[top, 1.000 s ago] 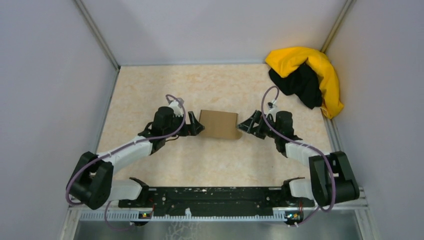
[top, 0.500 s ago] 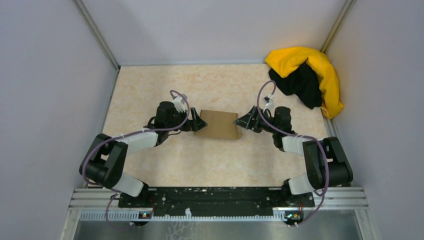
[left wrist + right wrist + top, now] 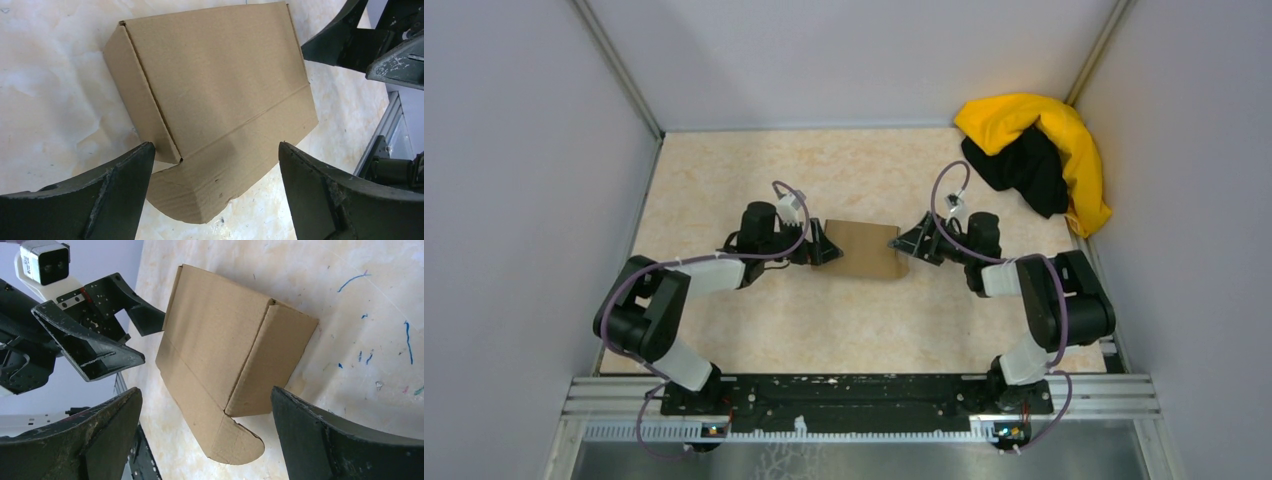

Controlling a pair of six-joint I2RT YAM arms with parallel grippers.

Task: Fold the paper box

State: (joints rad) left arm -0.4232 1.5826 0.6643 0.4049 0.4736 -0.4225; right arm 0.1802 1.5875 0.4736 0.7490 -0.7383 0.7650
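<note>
One rectangular paper box point(image 3: 861, 249) shows creased cardboard.

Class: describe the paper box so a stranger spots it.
On the beige table, midway between the left tool and right tool, lies the paper box. It is brown cardboard, one rounded flap protruding, unlike the yellow-and-black cloth heap in the far corner.

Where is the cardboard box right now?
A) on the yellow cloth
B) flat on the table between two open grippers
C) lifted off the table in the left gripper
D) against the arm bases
B: the box lies on the table, with the left gripper and the right gripper open at its two ends, neither closed on it.
</note>
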